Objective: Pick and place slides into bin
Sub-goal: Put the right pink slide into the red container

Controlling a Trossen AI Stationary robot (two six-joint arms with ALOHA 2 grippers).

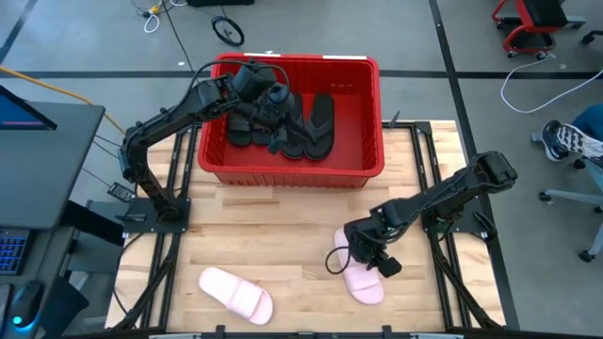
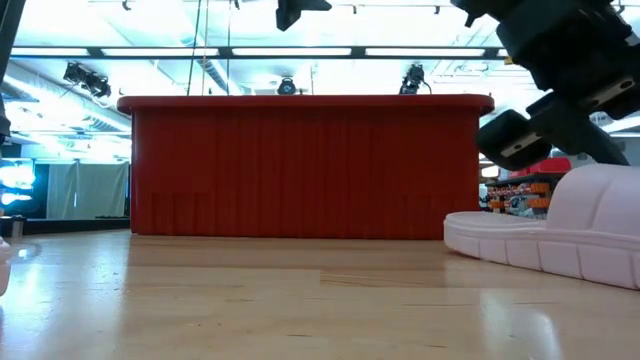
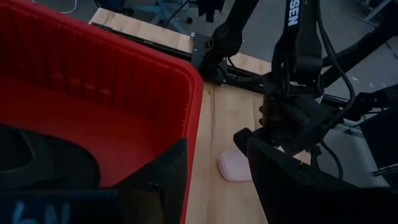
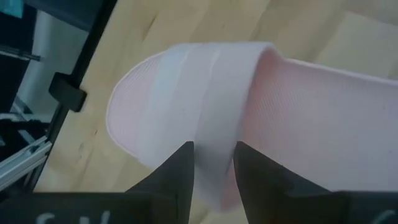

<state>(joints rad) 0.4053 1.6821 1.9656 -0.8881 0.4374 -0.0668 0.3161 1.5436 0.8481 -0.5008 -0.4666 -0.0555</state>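
The red bin (image 1: 292,174) stands at the table's far middle and holds several black sandals (image 1: 316,122). My left gripper (image 1: 271,102) hovers over the bin's left half, open and empty (image 3: 217,180). One pale pink slide (image 1: 367,284) lies sole down on the table at the near right. My right gripper (image 1: 358,259) is down on it, part open at its strap. A second pale pink slide (image 1: 236,294) lies flat at the near left. The low view shows the bin's front wall (image 2: 300,160) and the right-hand slide (image 2: 560,235). My right gripper holds its two parted fingers over the wide strap's edge (image 4: 211,134), coming from above and slanting toward the table's near edge. The slide's sole (image 2: 520,245) rests flat on the table.
The wooden table top (image 1: 283,235) between the bin and the two pink slides is bare. Cables and a wheel lie on the floor beyond the bin. A person's blue-white sneaker (image 1: 565,139) and a chair base show off the table's right side.
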